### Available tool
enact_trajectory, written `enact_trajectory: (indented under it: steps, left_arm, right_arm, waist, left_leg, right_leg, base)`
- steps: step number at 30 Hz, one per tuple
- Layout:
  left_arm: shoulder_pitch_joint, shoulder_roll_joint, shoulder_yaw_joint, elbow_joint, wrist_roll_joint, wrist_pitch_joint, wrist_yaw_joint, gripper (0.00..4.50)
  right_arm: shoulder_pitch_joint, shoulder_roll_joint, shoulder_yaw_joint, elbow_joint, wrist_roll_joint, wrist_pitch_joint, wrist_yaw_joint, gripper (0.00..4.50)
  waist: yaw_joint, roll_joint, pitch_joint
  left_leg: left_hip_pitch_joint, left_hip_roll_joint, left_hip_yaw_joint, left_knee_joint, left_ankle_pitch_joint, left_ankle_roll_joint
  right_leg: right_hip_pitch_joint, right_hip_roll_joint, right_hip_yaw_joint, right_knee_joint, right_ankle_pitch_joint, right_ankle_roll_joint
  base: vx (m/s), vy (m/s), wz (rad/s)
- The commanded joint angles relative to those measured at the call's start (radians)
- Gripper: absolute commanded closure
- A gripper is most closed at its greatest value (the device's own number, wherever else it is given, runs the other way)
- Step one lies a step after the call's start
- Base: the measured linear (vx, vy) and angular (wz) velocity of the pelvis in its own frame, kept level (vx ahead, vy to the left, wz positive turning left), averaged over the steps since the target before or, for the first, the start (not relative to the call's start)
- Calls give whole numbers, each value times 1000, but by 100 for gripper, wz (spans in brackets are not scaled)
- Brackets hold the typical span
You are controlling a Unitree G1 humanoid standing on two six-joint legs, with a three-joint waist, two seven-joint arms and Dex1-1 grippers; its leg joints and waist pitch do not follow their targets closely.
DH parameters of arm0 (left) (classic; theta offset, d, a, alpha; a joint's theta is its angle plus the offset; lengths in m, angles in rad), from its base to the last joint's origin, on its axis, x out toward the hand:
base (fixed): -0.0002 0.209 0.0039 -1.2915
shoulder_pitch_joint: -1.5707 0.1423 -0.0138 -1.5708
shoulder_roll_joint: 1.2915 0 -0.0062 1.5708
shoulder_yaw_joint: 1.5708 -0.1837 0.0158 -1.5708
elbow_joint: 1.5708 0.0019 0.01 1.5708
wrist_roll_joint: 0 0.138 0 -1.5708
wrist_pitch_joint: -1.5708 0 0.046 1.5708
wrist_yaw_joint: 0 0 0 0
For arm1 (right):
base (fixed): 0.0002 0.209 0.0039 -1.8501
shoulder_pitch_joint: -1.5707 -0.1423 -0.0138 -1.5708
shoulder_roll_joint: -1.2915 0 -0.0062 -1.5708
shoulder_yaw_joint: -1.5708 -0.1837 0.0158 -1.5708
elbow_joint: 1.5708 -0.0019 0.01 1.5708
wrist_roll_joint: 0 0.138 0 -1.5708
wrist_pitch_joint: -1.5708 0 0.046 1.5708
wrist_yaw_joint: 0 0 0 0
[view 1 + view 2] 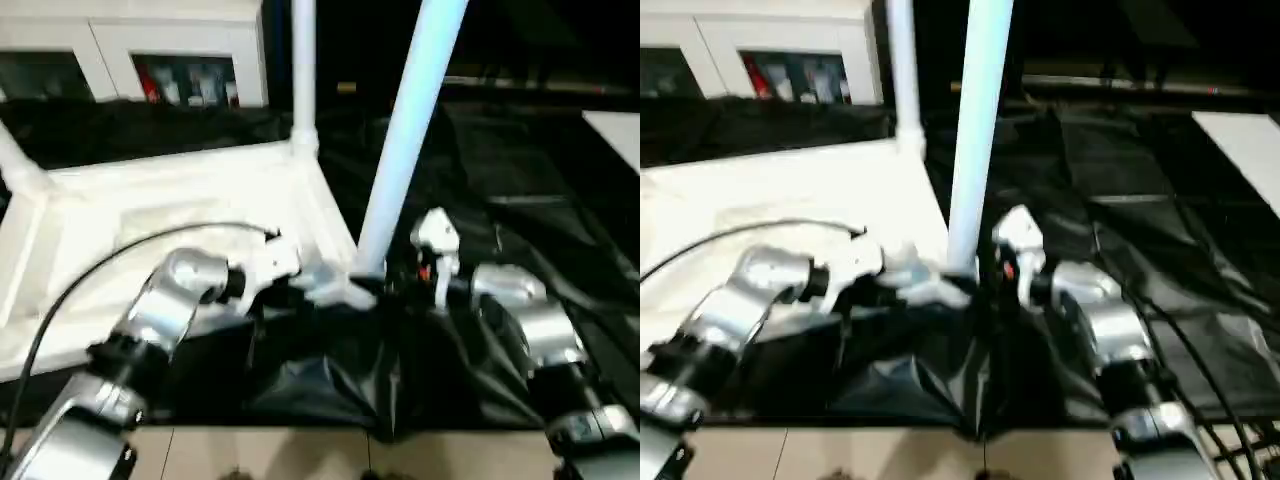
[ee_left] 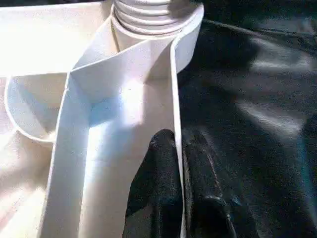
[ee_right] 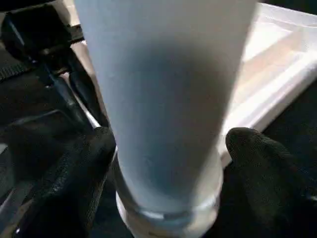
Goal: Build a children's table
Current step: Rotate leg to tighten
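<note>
The children's table top [image 1: 150, 210] lies upside down, ribs up, on a black sheet. White legs stand in its sockets: one at the far right corner [image 1: 303, 70], one leaning at the near right corner [image 1: 410, 130], and a third at the far left corner [image 1: 20, 165]. My left gripper [image 2: 178, 141] is shut on the thin side wall of the top [image 2: 174, 89], just short of the near-right socket [image 2: 153, 12]. My right gripper [image 3: 168, 148] is open, its fingers [image 3: 257, 163] astride the base of the near leg [image 3: 163, 74], with a small gap on one side.
A white glass-door cabinet [image 1: 130, 50] stands behind the top. Crumpled black sheet [image 1: 520, 170] covers the ground to the right, with a white board [image 1: 620, 135] at its far right edge. A black cable [image 1: 90, 270] arcs over my left forearm. Tan floor [image 1: 300, 450] lies nearest me.
</note>
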Motion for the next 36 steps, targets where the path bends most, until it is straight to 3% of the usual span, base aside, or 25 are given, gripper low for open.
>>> enact_trajectory:
  steps: [1, 6, 19, 28, 31, 34, 36]
  left_arm:
    - [-6, -19, 0, -54, -74, -25, -28, 450]
    - [-1, -19, 9, -67, -72, -13, -29, 450]
    - [4, -15, 16, -69, -64, -2, -24, 450]
    - [11, -10, 16, -67, -65, 10, -29, 450]
    - [1, -27, 19, -38, -44, 22, 19, 450]
    - [-37, -79, 34, 48, -6, 41, 143, 450]
    - [-93, -155, 62, 146, 9, 62, 278, 450]
  right_arm:
    - [5, -6, 13, -16, -16, -7, 4, 52]
    - [0, -4, 29, 0, -29, -17, 4, 52]
    - [-21, 25, 20, 55, -33, -38, -7, 163]
    - [-24, 52, -1, 90, -22, -46, -37, 170]
    - [-33, 90, -40, 132, -18, -30, -136, 171]
    - [-48, 143, -80, 203, -29, -20, -291, 171]
    - [-78, 209, -132, 299, -48, -9, -517, 171]
  waist:
    - [0, -19, -68]
    - [1, -18, -71]
    - [3, -23, -73]
    - [1, -19, -73]
    - [-3, -20, -72]
    - [-3, -21, -70]
    - [-6, -20, -67]
  left_leg:
    - [-7, 23, 4, -61, -110, 72]
    - [-9, 21, 3, -58, -95, 70]
    - [-12, 19, 4, -52, -73, 82]
    - [-10, 19, 4, -51, -89, 74]
    - [-12, 19, 2, -52, -91, 63]
    - [-7, 13, 3, -52, -119, 36]
    - [-2, 11, 6, -52, -125, 28]
  right_leg:
    - [79, -58, 59, -67, -281, -155]
    - [80, -57, 59, -62, -263, -150]
    - [82, -56, 58, -55, -232, -159]
    - [81, -56, 58, -57, -258, -153]
    - [80, -55, 57, -56, -264, -152]
    - [78, -56, 55, -70, -366, -118]
    - [69, -54, 56, -78, -396, -108]
  base:
    - [0, 0, 0]
    - [0, 0, 0]
    - [0, 0, 0]
    - [0, 0, 0]
    - [0, 0, 0]
    - [0, 0, 0]
    - [0, 0, 0]
